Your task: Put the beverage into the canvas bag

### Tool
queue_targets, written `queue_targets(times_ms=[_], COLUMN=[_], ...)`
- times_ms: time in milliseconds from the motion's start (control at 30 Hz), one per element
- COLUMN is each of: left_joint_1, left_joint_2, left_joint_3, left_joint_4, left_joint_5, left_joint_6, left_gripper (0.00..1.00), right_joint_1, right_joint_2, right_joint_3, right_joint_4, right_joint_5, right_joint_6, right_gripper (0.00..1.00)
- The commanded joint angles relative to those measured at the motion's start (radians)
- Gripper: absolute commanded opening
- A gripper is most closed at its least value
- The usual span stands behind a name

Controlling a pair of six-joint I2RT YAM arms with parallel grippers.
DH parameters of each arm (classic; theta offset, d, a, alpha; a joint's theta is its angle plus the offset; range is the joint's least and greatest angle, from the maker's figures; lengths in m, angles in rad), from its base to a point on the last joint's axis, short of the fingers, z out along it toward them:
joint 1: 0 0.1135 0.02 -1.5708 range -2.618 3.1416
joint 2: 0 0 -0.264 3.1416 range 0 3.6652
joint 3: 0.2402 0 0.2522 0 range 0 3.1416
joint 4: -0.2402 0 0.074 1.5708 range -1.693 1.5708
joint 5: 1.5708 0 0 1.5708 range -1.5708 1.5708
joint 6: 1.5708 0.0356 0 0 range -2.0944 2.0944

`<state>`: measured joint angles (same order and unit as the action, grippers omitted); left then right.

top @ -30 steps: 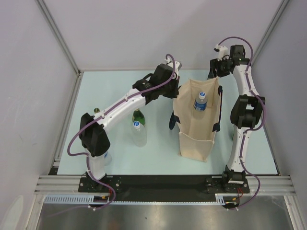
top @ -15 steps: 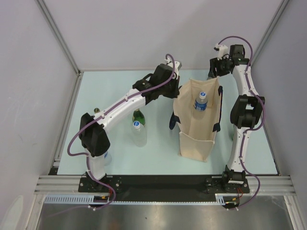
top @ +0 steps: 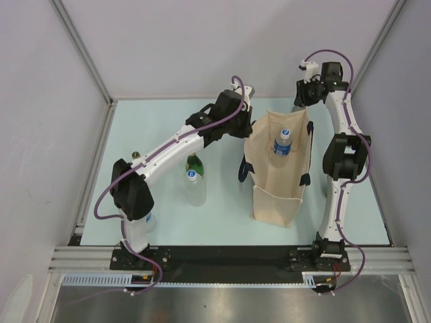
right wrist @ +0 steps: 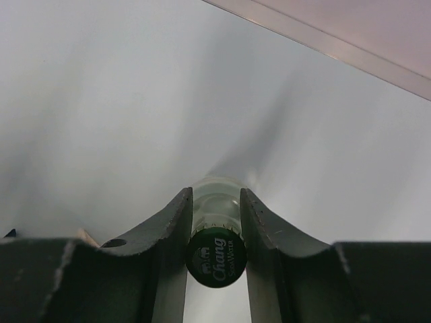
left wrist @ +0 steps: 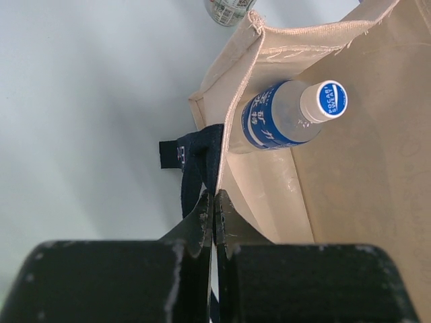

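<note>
Right gripper (right wrist: pixel 215 196) pinches the Chang bottle (right wrist: pixel 216 259) by its neck, between the fingers; rigid, slick, probably heavy. Left gripper (left wrist: pixel 214 214) clamps the canvas bag (left wrist: pixel 350 168) rim.

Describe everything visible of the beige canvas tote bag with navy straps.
The beige canvas tote bag is boxy, frayed at the rim, standing upright and open-mouthed on the pale table. Its dark navy strap handles hang down the sides. A clear plastic bottle with blue label and white cap leans inside against a wall. The left pincer is shut on its rim.
</note>
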<state>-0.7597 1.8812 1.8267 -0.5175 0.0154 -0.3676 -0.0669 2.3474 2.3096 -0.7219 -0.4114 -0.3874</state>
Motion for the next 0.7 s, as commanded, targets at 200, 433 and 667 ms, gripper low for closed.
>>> queue_targets(times_ms=[200, 433, 667], left_joint_1=[0.017, 0.022, 0.025], left_joint_2=[-0.116, -0.185, -0.287], left_joint_3=[0.025, 0.033, -0.078], left_joint_4=[0.063, 0.083, 0.109], left_joint_5=[0.006, 0.011, 0.008], left_joint_6=[-0.031, -0.024, -0.004], left_gripper=[0.43, 0.74, 0.78], right_joint_1=[-0.020, -0.053, -0.065], right_joint_2=[-0.128, -0.229, -0.313], right_joint_3=[0.045, 0.047, 0.050], right_joint_4=[0.039, -0.004, -0.060], right_joint_5=[-0.003, -0.046, -0.043], right_joint_6=[0.002, 0.028, 0.022], right_gripper=[0.00, 0.00, 0.00])
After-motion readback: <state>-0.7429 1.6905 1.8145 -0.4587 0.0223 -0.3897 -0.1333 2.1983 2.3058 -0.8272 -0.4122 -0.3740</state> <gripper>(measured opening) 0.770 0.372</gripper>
